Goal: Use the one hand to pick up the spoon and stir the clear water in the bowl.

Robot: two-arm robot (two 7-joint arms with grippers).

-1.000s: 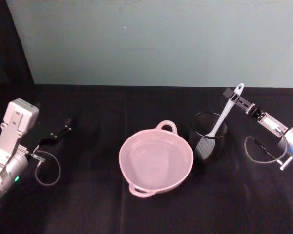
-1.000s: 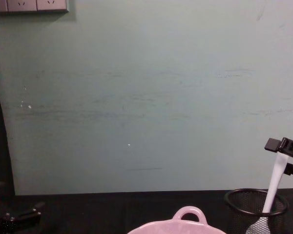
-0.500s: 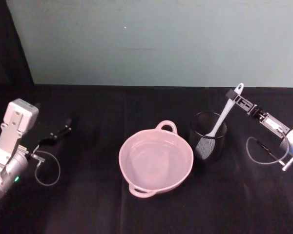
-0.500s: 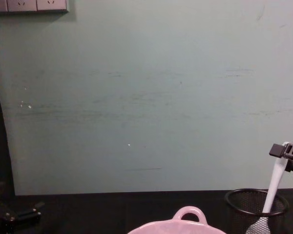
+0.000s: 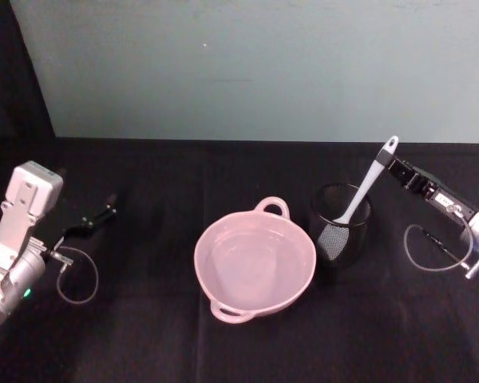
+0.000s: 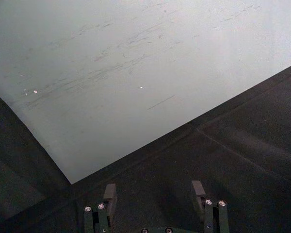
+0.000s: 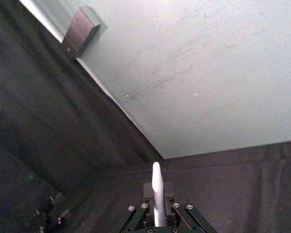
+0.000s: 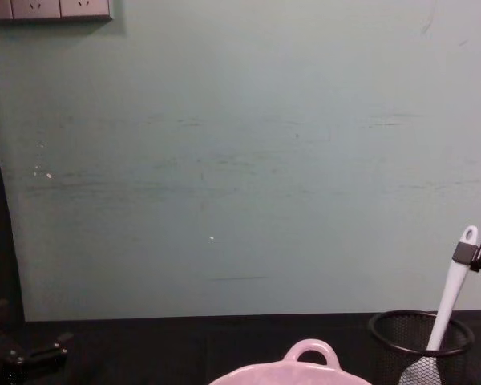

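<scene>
Right claw [image 5: 391, 166] [image 8: 466, 254] reaches in from the right side of the counter [image 5: 144, 335] and is clenched on the spoon [image 5: 366, 187] [image 8: 449, 297], high on its handle, just below the hole at the end. In the right wrist view the white handle [image 7: 156, 179] runs straight up between the 2 black jaws of the claw [image 7: 157, 190], which stand against either side of it.

The spoon leans in the black wire-mesh cup [image 5: 351, 247] [image 8: 393, 357], with its flat translucent head down inside and its handle slanting up and away toward the right. The cup stands just beside the pink bowl [image 5: 210, 281] [image 8: 310, 345], on the bowl's right. The bowl sits near the middle of the counter, with 1 loop handle at its far rim and another at its near rim.

Left claw [image 5: 100, 215] [image 6: 154, 194] is parked low over the counter at the far left, well apart from the bowl, its 2 jaws spread and gripping nothing.
</scene>
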